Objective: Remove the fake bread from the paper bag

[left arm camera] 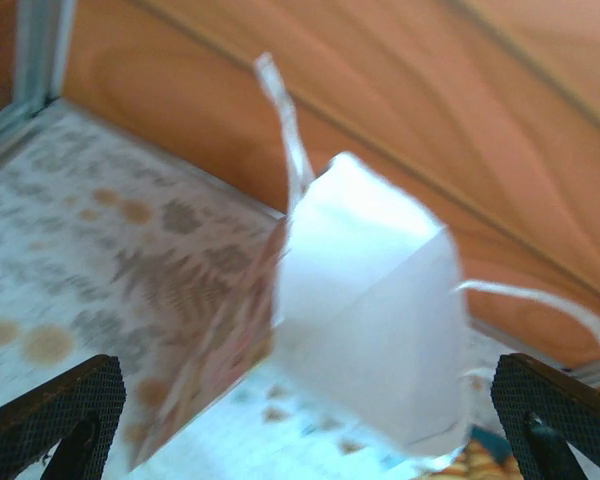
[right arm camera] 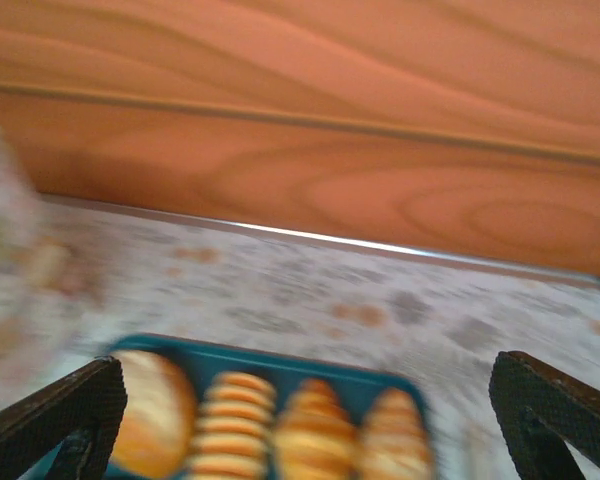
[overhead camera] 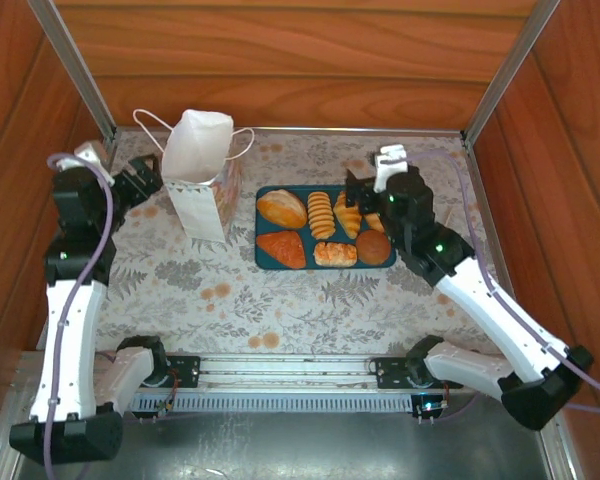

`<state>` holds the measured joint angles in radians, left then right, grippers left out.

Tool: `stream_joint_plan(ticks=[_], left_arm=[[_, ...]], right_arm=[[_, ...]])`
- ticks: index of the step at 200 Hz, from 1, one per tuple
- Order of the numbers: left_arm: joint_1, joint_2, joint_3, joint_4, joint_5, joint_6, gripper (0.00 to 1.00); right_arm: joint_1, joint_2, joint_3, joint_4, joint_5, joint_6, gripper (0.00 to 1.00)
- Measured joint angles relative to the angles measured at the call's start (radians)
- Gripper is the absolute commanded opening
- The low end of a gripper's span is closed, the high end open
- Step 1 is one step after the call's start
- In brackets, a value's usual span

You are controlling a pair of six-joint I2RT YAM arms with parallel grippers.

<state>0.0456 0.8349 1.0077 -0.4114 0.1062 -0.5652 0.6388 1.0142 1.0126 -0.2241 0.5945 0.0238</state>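
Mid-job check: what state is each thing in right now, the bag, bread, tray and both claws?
paper bag: upright on the table, handles splayed out, not held; inside hidden.
bread: seven pieces out of the bag, lying in two rows on the tray.
tray: flat on the table, right of the bag, loaded.
left claw: open, empty, close to the bag's left side.
right claw: open, empty, over the tray's right end.
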Motion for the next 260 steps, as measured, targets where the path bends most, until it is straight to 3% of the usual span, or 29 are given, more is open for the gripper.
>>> stream_joint_plan(ticks=[39,81,138,260], left_arm=[[0.000,-0.124,-0.260,0.008,-0.158,0.005,1.00],[0.000,-0.178,-0.450,0.089,-0.317,0.036,1.00],[0.000,-0.232,-0.772,0.377,-0.421,0.178,1.00],[-0.008,0.196,-0.801,0.875,-0.412,0.318,1.00]], right_arm=[[-0.228,-0.100,-0.258,0.003,0.032,-0.029,1.00],[-0.388,-0.112,-0.433,0.071,-0.081,-0.015,1.00],[-0.431,0.030,-0.549,0.271,-0.232,-0.016,1.00],[-0.457,0.330,-0.559,0.692,-0.389,-0.098,1.00]])
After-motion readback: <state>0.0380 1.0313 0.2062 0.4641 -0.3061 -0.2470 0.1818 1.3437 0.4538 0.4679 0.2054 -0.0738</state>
